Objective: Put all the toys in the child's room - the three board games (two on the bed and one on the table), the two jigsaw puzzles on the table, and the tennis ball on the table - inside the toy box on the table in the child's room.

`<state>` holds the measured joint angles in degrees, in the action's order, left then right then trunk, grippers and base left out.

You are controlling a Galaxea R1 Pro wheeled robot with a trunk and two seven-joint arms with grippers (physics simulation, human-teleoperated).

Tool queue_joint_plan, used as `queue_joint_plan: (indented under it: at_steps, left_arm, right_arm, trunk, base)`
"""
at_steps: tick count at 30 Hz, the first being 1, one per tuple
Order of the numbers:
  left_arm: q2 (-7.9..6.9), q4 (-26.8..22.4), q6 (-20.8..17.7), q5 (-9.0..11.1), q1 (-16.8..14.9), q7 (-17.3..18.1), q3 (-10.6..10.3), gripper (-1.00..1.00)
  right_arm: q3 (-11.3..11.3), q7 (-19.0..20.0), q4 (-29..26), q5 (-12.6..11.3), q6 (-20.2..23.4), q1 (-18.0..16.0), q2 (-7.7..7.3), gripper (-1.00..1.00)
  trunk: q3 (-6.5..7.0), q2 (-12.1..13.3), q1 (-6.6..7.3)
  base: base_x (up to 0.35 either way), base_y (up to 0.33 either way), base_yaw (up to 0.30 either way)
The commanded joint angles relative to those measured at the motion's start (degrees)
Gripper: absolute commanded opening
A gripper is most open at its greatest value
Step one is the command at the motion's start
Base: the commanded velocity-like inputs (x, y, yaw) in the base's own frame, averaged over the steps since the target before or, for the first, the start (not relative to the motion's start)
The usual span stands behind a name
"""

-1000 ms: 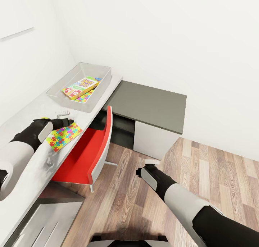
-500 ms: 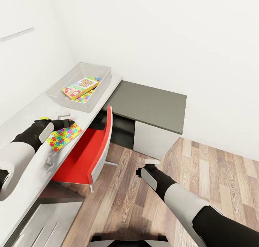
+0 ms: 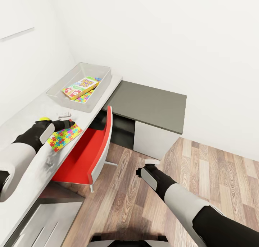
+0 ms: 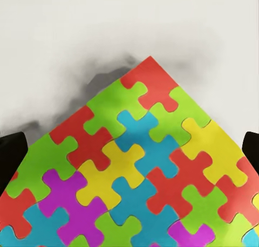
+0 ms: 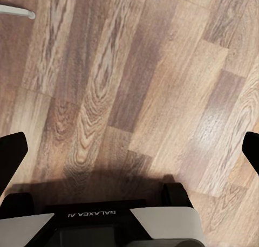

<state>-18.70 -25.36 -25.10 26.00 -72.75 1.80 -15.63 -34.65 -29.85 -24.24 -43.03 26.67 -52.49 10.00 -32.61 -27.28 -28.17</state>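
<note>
Wood-grain floor [image 3: 201, 168] is spreading under the right arm, whose jaws [image 5: 129, 144] are hanging spread wide above the boards. Light-grey counter [image 3: 36, 112] is running along the wall, its lower dark-grey section [image 3: 151, 105] sitting beside it and a red chair [image 3: 90, 150] tucked against its edge. The toy box [image 3: 57, 92] is resting at the counter's far end, holding the SKIP-BO board game [image 3: 81, 87]. A jigsaw puzzle [image 3: 66, 135] is lying flat near the counter's edge, and the left jaws [image 3: 69, 124] are hovering spread just over it. The tennis ball [image 3: 44, 119] is peeking out behind the left wrist.
</note>
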Motion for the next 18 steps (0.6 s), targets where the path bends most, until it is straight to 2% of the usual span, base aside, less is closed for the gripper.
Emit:
queue_joint_plan:
  at_steps: [1, 18]
  left_arm:
    - [-0.05, 0.5, -0.2, 0.5, 0.1, 0.1, -0.3, 1.00]
    - [0.15, 0.5, -0.3, 0.2, 0.3, 0.1, -0.3, 1.00]
  right_arm:
    - [-0.3, -0.4, 0.0, -0.3, 0.2, -0.1, 0.00, 1.00]
    - [-0.6, -0.4, 0.0, -0.3, 0.2, -0.1, 0.00, 1.00]
  trunk:
    - [-0.08, -0.1, -0.04]
    - [-0.08, -0.1, -0.04]
  base:
    - [0.000, 0.000, 0.000]
    - [0.038, 0.014, 0.000]
